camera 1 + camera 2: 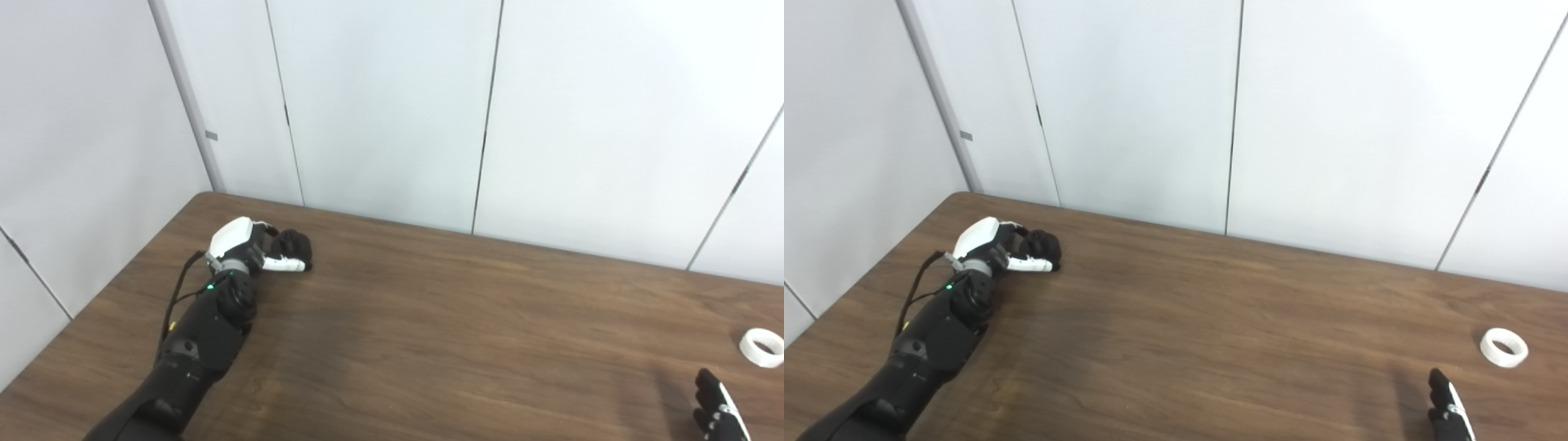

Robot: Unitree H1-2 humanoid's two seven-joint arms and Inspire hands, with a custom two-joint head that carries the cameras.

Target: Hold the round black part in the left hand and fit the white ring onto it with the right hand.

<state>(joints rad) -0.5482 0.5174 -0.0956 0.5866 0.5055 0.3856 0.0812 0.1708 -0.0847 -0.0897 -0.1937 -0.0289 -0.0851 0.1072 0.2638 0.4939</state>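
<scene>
Progress: early; the round black part (pixel 294 244) was held above the dark wood-grain bench (pixel 429 318) at the far left, already lifted.
Left hand: the white-backed left hand (pixel 254 245) had its fingers curled around the black part, apparently gripping it.
Ring: the small white plastic ring (pixel 1503 347) lay flat at the far right, untouched.
Right hand: only the fingertips of the right hand (pixel 1448 410) showed, near the ring but apart; how wide it stood could not be told.
Left to do: pick ring, fit it.

A: Where do the two eye views look from?
B: High, side by side, facing down across the table (pixel 429 318) toward the wall panels (pixel 1335 122).
A: Shared region?
B: Almost all; offset sideways.
</scene>
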